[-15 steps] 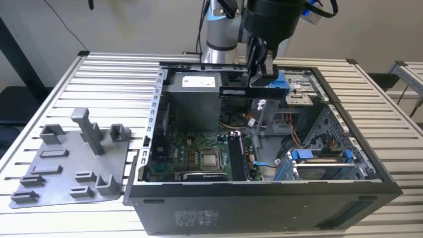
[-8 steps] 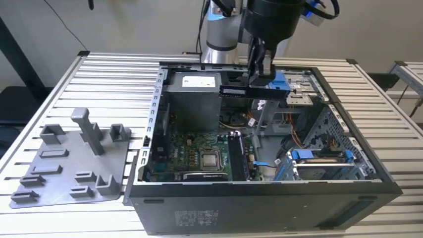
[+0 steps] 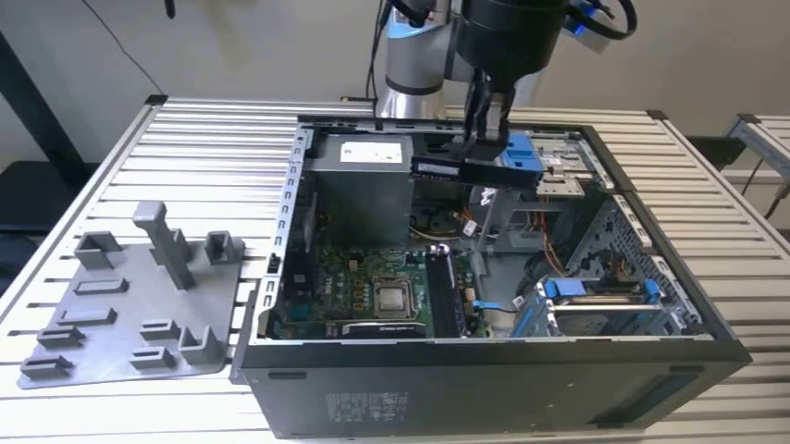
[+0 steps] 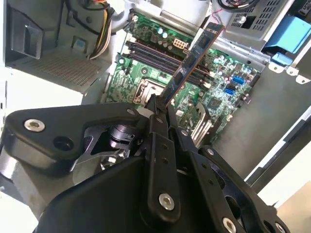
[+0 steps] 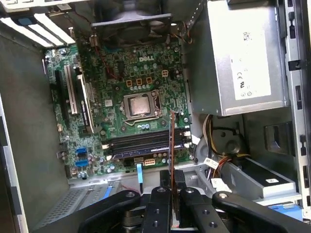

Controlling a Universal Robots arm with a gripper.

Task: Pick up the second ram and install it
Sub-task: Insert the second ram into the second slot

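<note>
One step done: the gripper [image 3: 484, 159] pinches the second ram [image 3: 438, 168], held in the air over the open computer case [image 3: 494, 388]; not yet seated. Exterior view gives its height above the case. First wrist view shows it edge-on over the motherboard [image 5: 131, 73] memory slots [image 5: 141, 141].

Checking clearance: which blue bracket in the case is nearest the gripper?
The far blue bracket, just beside the second ram that the gripper holds; the near blue bracket lies well apart.
</note>
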